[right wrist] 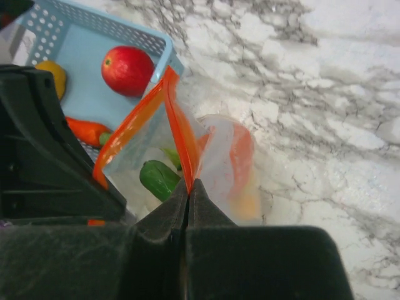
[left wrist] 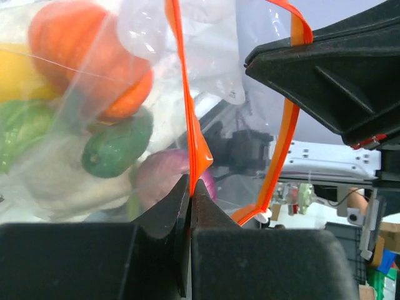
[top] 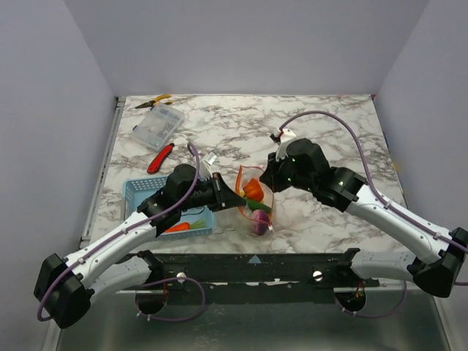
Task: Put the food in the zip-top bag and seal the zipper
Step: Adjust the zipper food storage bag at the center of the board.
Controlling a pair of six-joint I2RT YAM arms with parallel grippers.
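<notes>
The left gripper [left wrist: 190,187] is pressed together on the red-orange zipper [left wrist: 186,94] of the clear bag [left wrist: 206,56]. The right gripper [right wrist: 189,187] pinches the same strip at another point of the mouth, which gapes between them. The bag sits between the two grippers near the front of the marble table [top: 329,139] and holds an orange piece [left wrist: 75,50], a green piece [left wrist: 115,147] and a purple onion [left wrist: 165,178]. The blue basket [right wrist: 94,25] just beside it contains a red tomato [right wrist: 128,70], a carrot [right wrist: 87,131] and a yellow piece [right wrist: 53,74].

Bright, even light, soft shadows; wrist views blur up close, glare on zip-top bag [left wrist: 142,28]
</notes>
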